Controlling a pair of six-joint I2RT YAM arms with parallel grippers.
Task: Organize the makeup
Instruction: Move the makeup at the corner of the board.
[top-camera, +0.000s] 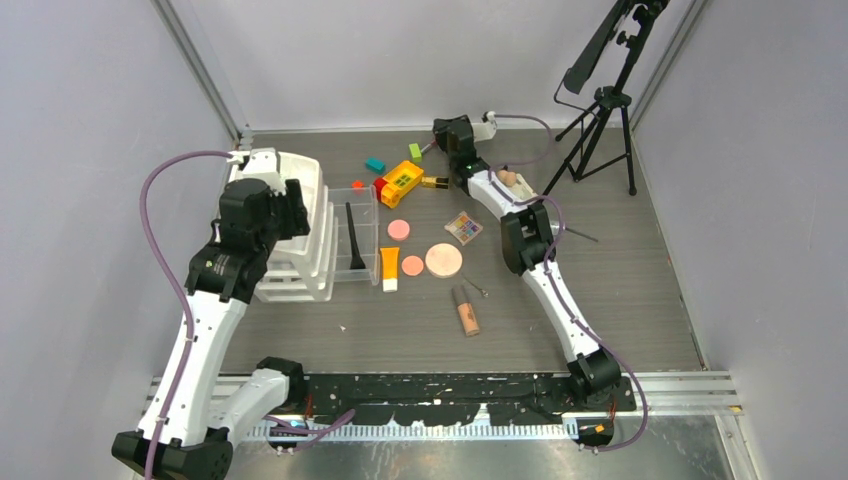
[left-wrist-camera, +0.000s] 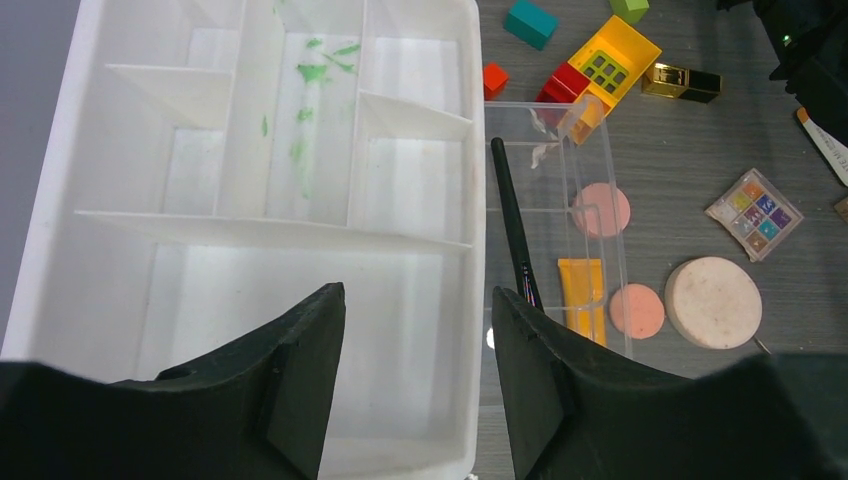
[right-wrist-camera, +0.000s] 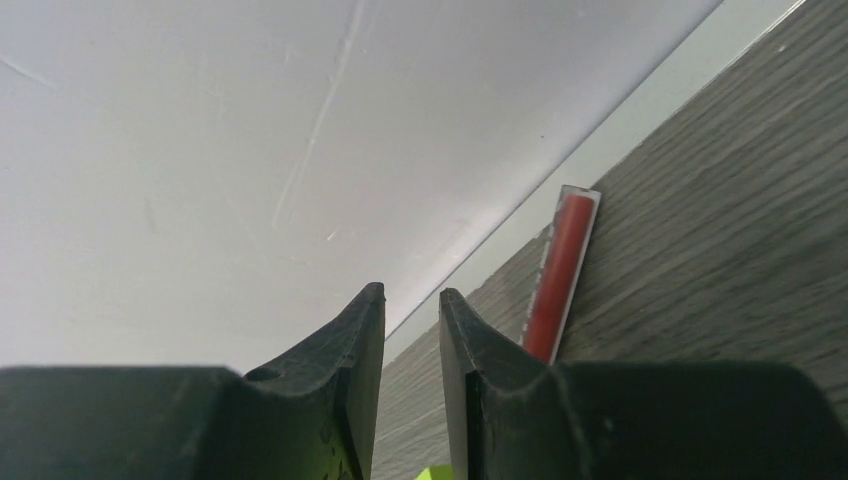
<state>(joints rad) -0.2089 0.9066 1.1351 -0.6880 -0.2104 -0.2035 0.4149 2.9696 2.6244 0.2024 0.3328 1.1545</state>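
The makeup lies mid-table: orange tube, two pink compacts, a peach compact, eyeshadow palette, beige tube and gold-black lipstick. A black brush lies in a clear box. My left gripper hangs open and empty over the white divided tray. My right gripper is low at the back wall, its jaws a narrow gap apart with nothing between them. A red tube lies just left of it, pointing toward the wall.
A yellow-and-red toy brick and teal, green and red blocks sit behind the makeup. A black tripod stands at the back right. A beige item lies beside my right forearm.
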